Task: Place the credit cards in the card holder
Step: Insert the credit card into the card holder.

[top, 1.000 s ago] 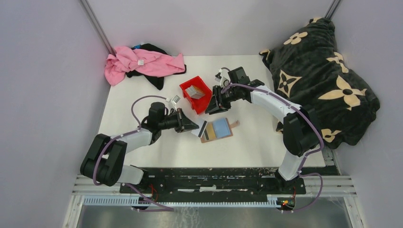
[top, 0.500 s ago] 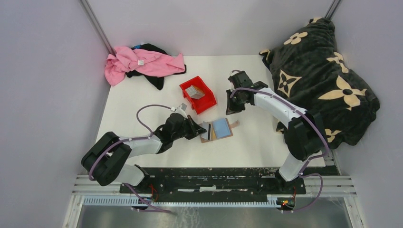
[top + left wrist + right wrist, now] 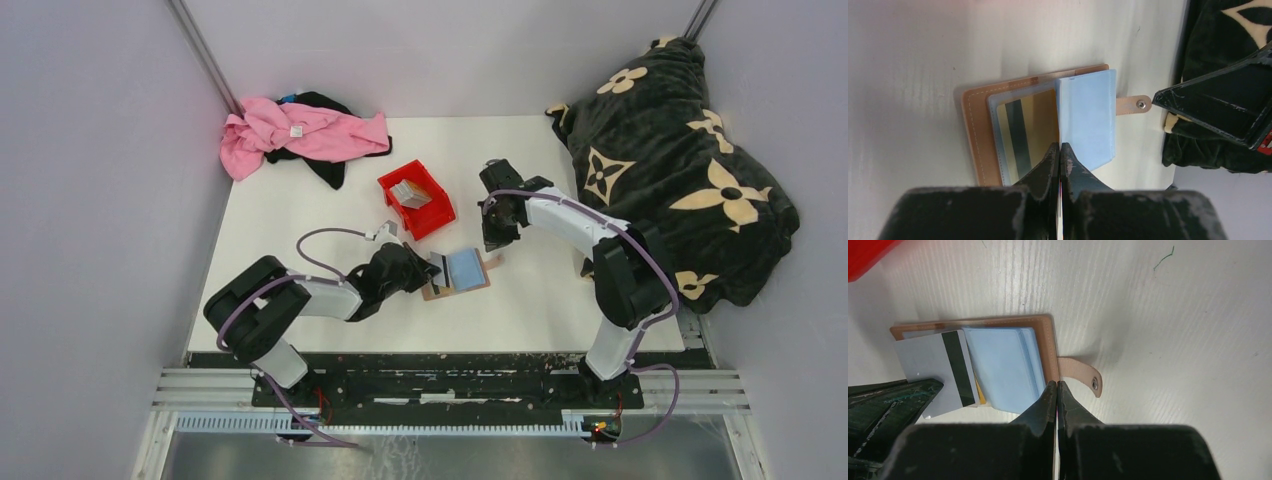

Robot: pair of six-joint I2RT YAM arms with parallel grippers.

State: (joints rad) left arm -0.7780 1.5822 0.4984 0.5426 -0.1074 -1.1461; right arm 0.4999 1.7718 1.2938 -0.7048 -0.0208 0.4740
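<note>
At mid-table, a grey plastic card with a dark stripe (image 3: pixel 930 365) sits over the open tan leather card holder (image 3: pixel 973 323).
Left gripper (image 3: pixel 1060 155) is pinched on the card. Right gripper (image 3: pixel 1056 390), jaws together, hovers over the holder's edge by the snap tab (image 3: pixel 1083 375). Imo: hold the card flat, square it to the holder, slide slowly.
</note>
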